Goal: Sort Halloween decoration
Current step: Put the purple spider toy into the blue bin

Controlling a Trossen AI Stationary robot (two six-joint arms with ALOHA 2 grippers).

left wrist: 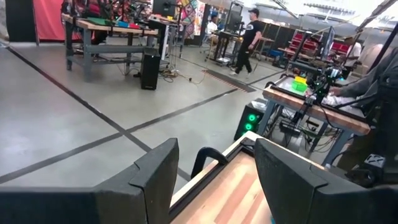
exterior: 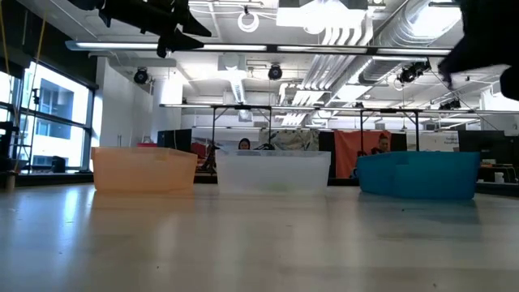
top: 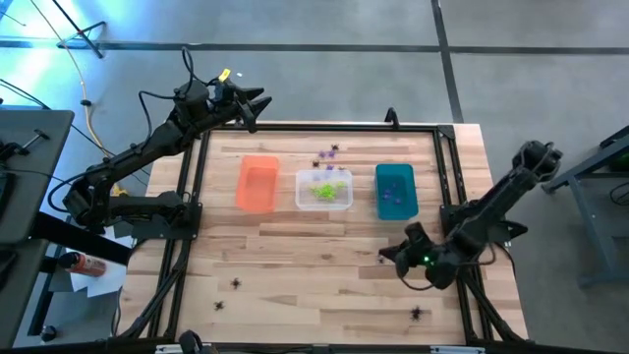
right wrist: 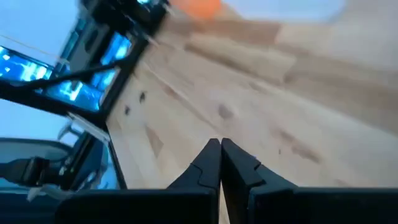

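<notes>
Right end effector point(top: 386, 256): closed, low over the desk point(top: 324, 265), nothing seen between its fingers.
Left end effector point(top: 257, 106): open, up at the desk's far edge.
Halloween decoration point(top: 327, 187): some in the clear bin point(top: 324, 189), others loose on the desk.

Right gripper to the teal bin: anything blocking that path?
Nothing visible. The right gripper, jaws shut, sits over bare wood just in front of the teal bin; only open tabletop lies between them. Whether it holds a trinket cannot be told.
</notes>
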